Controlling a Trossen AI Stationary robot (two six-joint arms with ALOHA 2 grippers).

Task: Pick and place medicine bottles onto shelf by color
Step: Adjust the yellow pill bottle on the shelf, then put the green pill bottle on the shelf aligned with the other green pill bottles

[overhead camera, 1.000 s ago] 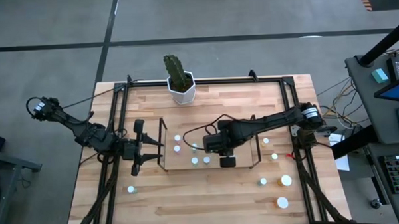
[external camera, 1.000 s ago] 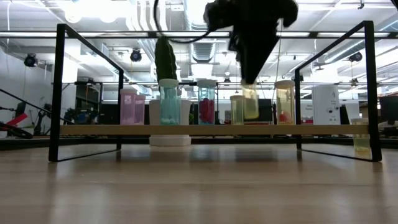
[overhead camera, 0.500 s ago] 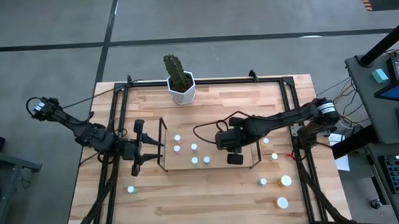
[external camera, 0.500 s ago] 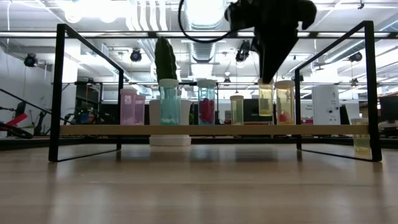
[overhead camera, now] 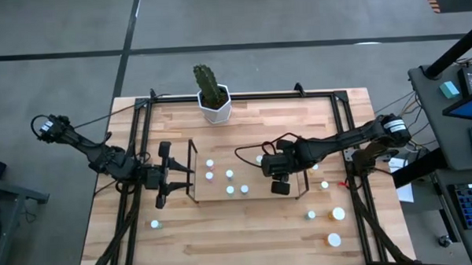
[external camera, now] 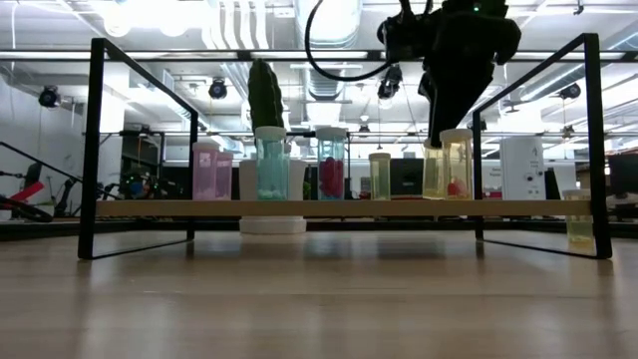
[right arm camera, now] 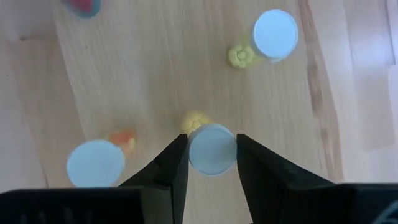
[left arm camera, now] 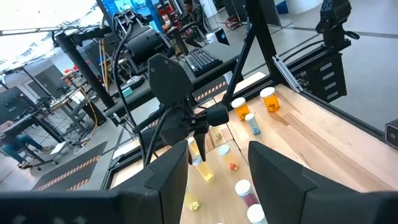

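Overhead, the right end effector (right arm camera: 212, 155) clamps a round white-capped bottle (right arm camera: 212, 149) (translucent yellow) above the wood-based shelf (external camera: 299, 207).

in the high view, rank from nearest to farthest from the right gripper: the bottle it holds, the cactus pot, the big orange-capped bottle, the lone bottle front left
1. Held bottle, between the right gripper's fingers, over the shelf's right end.
2. Big orange-capped bottle, on the table's right side, toward the front.
3. Cactus pot, at the back edge.
4. Lone bottle, front left.
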